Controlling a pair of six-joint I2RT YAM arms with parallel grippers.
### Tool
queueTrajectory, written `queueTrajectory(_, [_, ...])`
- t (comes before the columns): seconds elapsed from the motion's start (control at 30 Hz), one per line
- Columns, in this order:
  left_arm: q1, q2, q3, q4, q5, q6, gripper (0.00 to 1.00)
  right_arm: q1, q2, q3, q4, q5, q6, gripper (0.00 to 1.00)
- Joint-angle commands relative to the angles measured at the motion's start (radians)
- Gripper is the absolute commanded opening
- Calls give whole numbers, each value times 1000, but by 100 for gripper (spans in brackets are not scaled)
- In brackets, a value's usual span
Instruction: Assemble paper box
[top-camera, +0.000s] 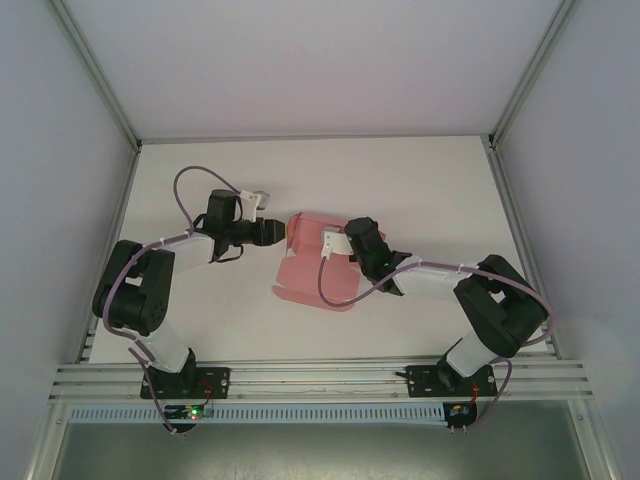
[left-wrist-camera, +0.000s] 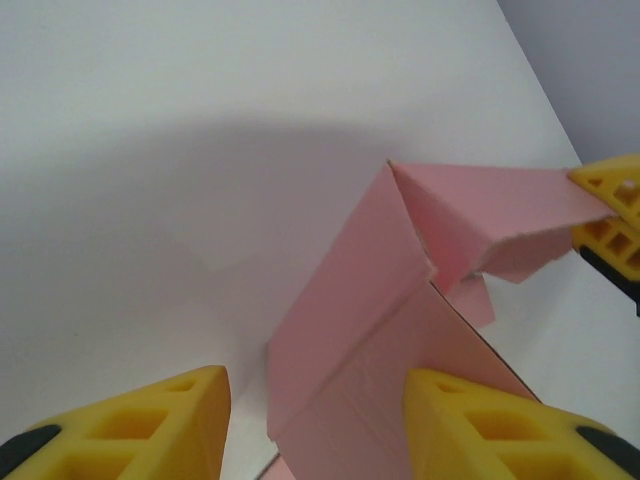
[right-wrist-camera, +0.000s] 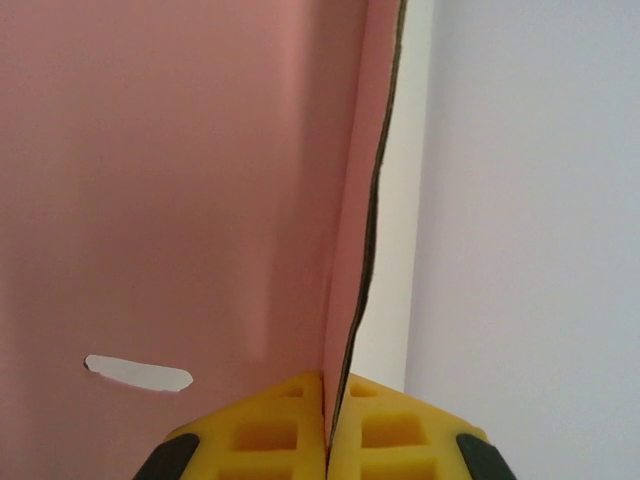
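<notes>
The paper box (top-camera: 315, 270) lies half-folded on the desk (top-camera: 420, 190), approx. midway between the two arms, w/ its flat pink base down and one panel raised. The right claw (right-wrist-camera: 328, 400) is closed tight on the edge of this raised panel, at the right side of the box. I judge it holds the panel upright so the card does not drop back flat, and so the box cannot slide while the other side is worked. A small cut slot (right-wrist-camera: 138, 372) shows in the panel just beside the pinch, prob. for a tab. The left claw (left-wrist-camera: 312, 410) is at the left side of the box, jaws apart and not clamped on anything. A folded wall of the box stands between its fingers, close to one of them; whether it touches I cannot tell. It seems placed to catch this wall & press it in. Left arm: elbow bent out away from the box, forearm reaching toward it about level. Right arm: mirrored, elbow far from the box, wrist over the box's right part
</notes>
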Motion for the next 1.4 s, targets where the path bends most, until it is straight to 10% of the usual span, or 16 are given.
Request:
queueTrajectory(0.0, [-47,-41,-28,16,38,81,49,17,-26,-11,9,25,6,0])
queueTrajectory(0.97, [-164,19,-21,30,-193,194,43,199,-75,-138,-13,150,71,0])
queueTrajectory(1.37, [-233,64,-98,373,-379,128,35,164,-48,-96,-131,49,155,0])
